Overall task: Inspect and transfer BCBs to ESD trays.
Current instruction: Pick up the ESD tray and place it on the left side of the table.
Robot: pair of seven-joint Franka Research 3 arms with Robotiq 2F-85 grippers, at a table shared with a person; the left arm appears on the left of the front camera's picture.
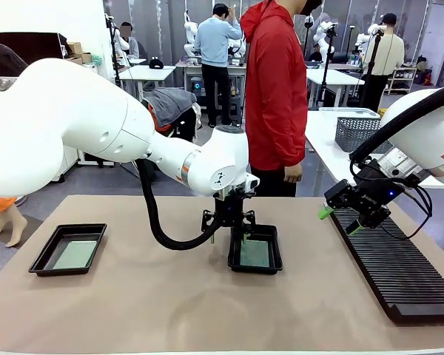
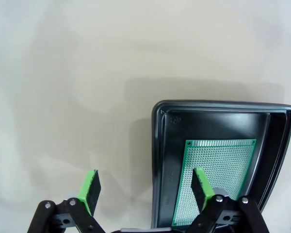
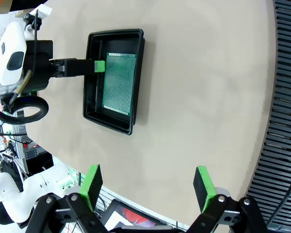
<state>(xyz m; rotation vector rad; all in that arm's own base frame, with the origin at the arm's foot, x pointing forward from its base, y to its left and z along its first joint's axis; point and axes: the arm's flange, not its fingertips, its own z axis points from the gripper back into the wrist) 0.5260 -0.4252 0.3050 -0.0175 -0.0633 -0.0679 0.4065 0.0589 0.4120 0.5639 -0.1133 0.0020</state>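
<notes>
1. Left gripper (image 1: 228,222) is hanging over the near-left rim of the middle ESD tray (image 1: 272,260), jaws spread wide and gripping nothing
2. Right gripper (image 1: 339,220) is hovering at the far end of the ribbed black rack (image 1: 399,277), fingers wide apart and empty
3. One green BCB (image 2: 218,179) is lying flat in that tray; another BCB (image 1: 75,254) is resting in the left ESD tray (image 1: 44,260)
4. No readable writing is showing

right gripper (image 3: 148,187) open over bare tan table (image 3: 203,97); black ESD tray (image 3: 92,102) ahead holding green BCB (image 3: 119,83), left gripper (image 3: 100,66) at its rim; black slotted rack (image 3: 281,121) along right edge
</notes>
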